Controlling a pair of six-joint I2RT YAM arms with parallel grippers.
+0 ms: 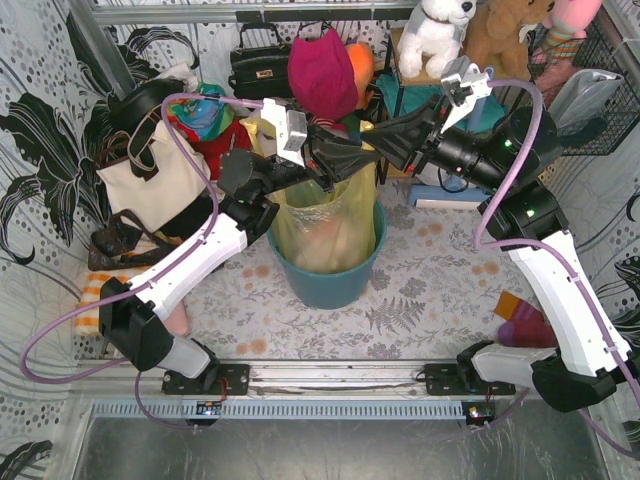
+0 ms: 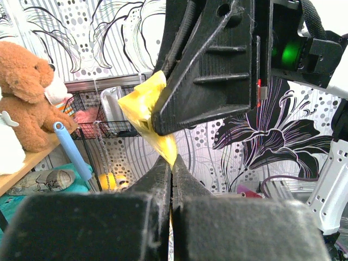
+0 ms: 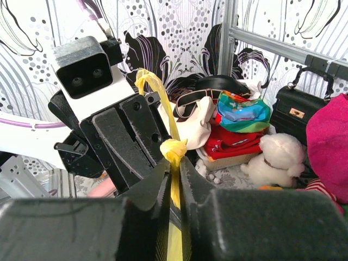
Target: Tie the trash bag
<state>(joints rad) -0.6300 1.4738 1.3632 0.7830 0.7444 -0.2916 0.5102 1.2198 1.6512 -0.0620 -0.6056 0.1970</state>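
In the top view, the trash bag [image 1: 318,225] is seen in the middle of the frame, set inside a teal bin [image 1: 330,285] that stands on the patterned table cover [image 1: 440,290]. Its translucent yellow plastic is gathered upward above the rim. The two arms are met just above the bin: the left gripper [image 1: 330,165] [image 1: 362,158] is extended in from the left and the right gripper from the right, and their tips are placed just beside each other.

In the left wrist view, the left gripper [image 2: 171,163] is shown at the bottom centre with its fingers pressed together. A thin yellow strip of the bag is pinched in the seam between them. Directly above it, the right gripper [image 2: 163,119] is seen large, and a crumpled yellow fold of the bag is held at its tip.

In the right wrist view, the right gripper [image 3: 174,166] is found at the bottom centre, its fingers clamped on a yellow strip. A small bunched lump of plastic is formed just above the fingertips, and from it a strip is led up and to the left, across the left gripper [image 3: 144,147].

A cream tote bag [image 1: 150,185] is placed at the left of the top view. A black handbag [image 3: 298,109] is seen at the upper right of the right wrist view, and a brown plush toy [image 2: 27,92] at the left edge of the left wrist view.
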